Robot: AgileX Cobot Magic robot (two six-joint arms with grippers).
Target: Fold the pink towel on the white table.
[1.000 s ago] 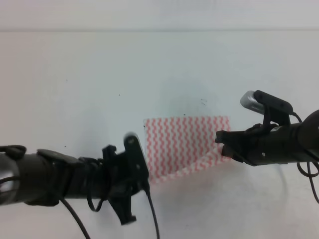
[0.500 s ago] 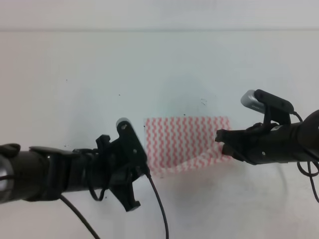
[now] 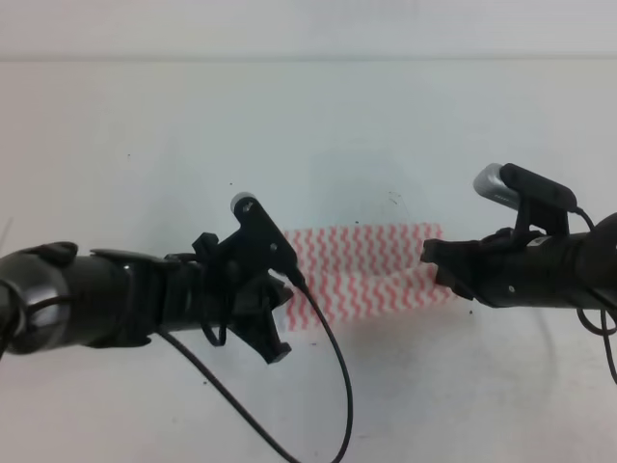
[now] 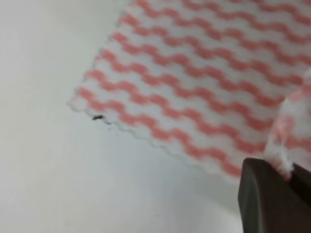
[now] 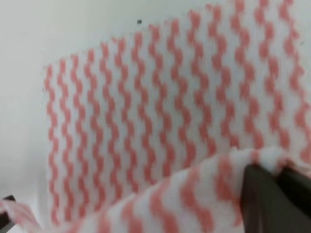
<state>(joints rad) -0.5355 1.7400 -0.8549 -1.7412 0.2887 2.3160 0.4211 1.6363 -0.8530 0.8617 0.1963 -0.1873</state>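
I have both arms reaching inward, low and nearly level. My left claw [image 3: 280, 294] is pinched tight on a corner of the pink towel [image 3: 371, 275]. My right claw [image 3: 436, 265] is clamped on the opposite corner, wrist camera riding above it.

white table [image 3: 145, 125] bare all round, pink towel [image 3: 371, 270] btwn arms

A: The pink towel [image 4: 194, 77] looks like thin matt cloth, its surface slightly fuzzy and its edge finely scalloped.

B: The white table [image 3: 145, 125] is smooth, with a faint sheen. The left gripper [image 4: 272, 191] has dark, smooth, matt fingers, like plastic; the right gripper [image 5: 274, 194] looks the same.
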